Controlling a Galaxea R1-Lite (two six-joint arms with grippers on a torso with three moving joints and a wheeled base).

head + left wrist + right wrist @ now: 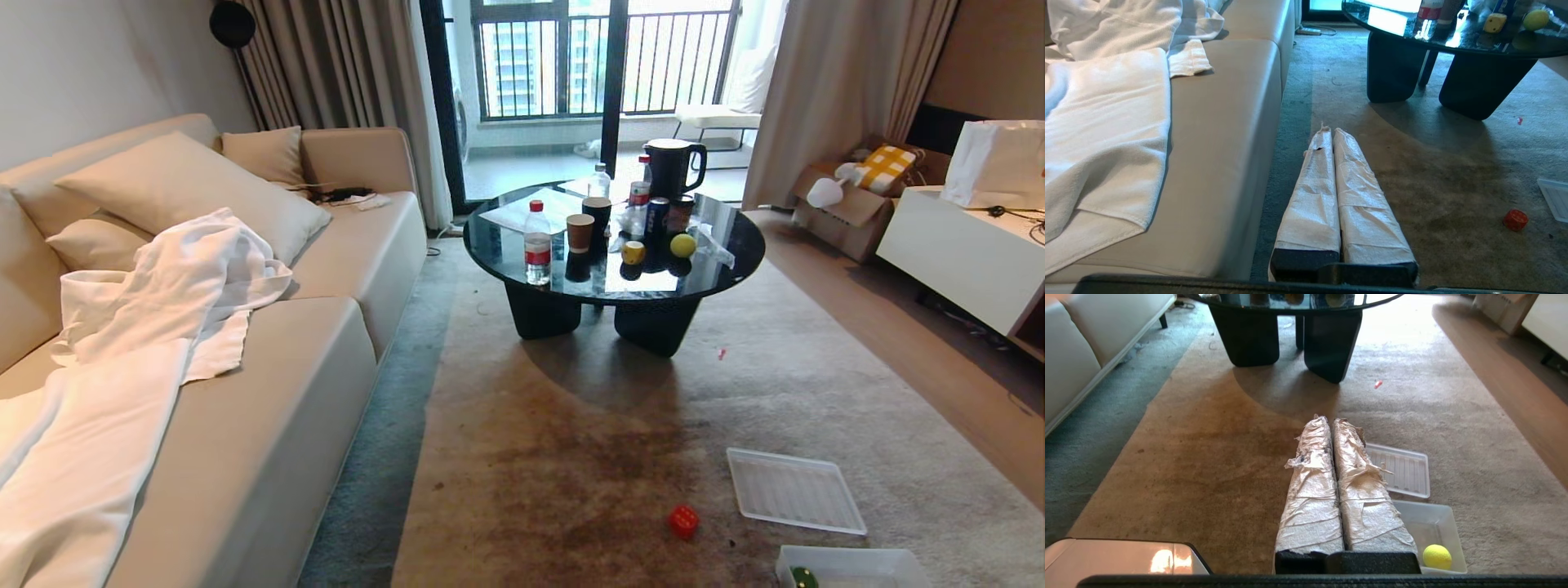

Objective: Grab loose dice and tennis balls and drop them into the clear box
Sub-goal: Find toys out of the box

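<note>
A red die (pixel 684 521) lies on the carpet to the left of the clear box (pixel 898 559), which sits at the near right. Inside the box are a tennis ball (pixel 1437 556) and a dark green dotted piece (pixel 804 578). On the round black table stand a yellow die (pixel 633 252) and another tennis ball (pixel 682 245). The left wrist view also shows the red die (pixel 1515 220), yellow die (pixel 1494 23) and table ball (pixel 1535 19). Neither arm is in the head view. My left gripper (pixel 1329 130) hangs shut and empty beside the sofa. My right gripper (pixel 1329 419) is shut and empty above the box's (pixel 1439 514) left edge.
A flat ribbed clear lid (pixel 796 490) lies on the carpet just beyond the box. The black table (pixel 718 269) carries bottles, cups, cans and a kettle. A beige sofa (pixel 286 392) with a white towel (pixel 163 302) runs along the left. A white cabinet (pixel 963 253) stands at the right.
</note>
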